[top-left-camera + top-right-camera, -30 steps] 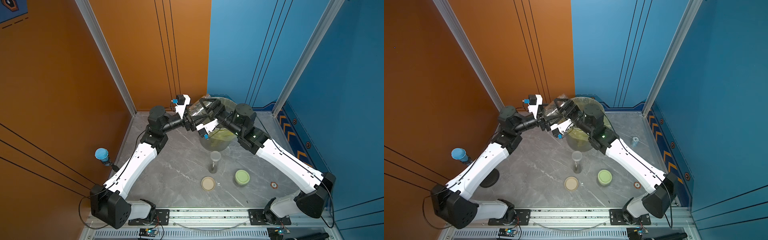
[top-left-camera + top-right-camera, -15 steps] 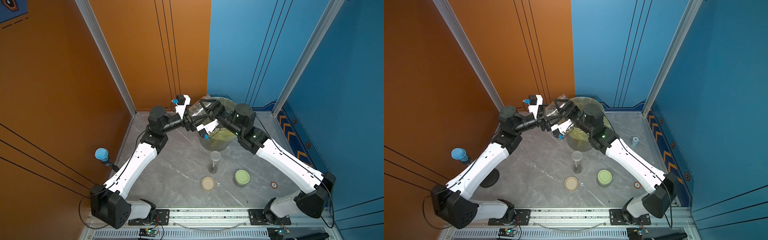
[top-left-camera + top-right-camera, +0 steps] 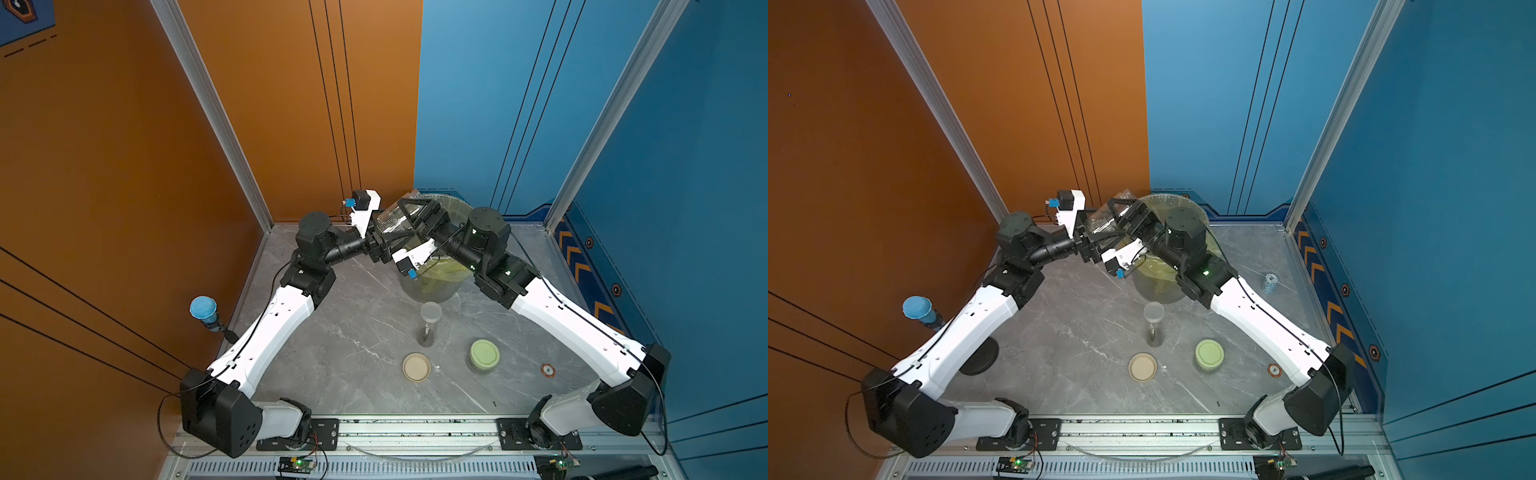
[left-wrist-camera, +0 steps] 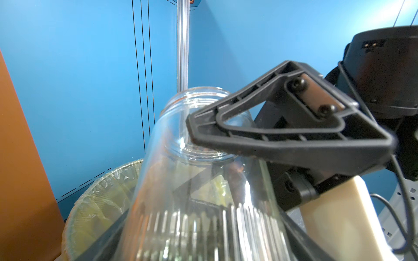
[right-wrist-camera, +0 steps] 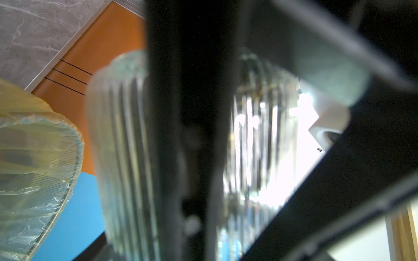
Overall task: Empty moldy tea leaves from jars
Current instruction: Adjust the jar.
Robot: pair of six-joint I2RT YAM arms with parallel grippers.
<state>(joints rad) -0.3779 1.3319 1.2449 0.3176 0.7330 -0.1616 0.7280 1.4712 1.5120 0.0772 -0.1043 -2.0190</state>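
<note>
The wide clear jar [image 3: 388, 222] [image 3: 1100, 222] is held tilted, lidless, beside the far rim of the grey bin [image 3: 440, 286] with its yellow bag. My left gripper [image 3: 384, 239] is shut on its ribbed base [image 4: 181, 226]. My right gripper [image 3: 409, 218] is shut on it nearer the neck, one finger [image 4: 282, 140] lying across the glass. The held jar looks nearly empty, with a few brownish specks by the neck. Its beige lid [image 3: 416, 367] lies on the table. The tall narrow jar [image 3: 429, 324], with dark tea leaves [image 3: 427, 338] at its bottom, and the short green-lidded jar [image 3: 484, 355] stand upright.
The orange and blue walls stand close behind both wrists. A blue foam-topped stand [image 3: 203, 309] is at the left edge. A round chip [image 3: 547, 370] lies at the right, and a small stack of chips [image 3: 1271, 284] sits behind the right arm. The bin's bagged rim [image 4: 95, 198] is just under the jar.
</note>
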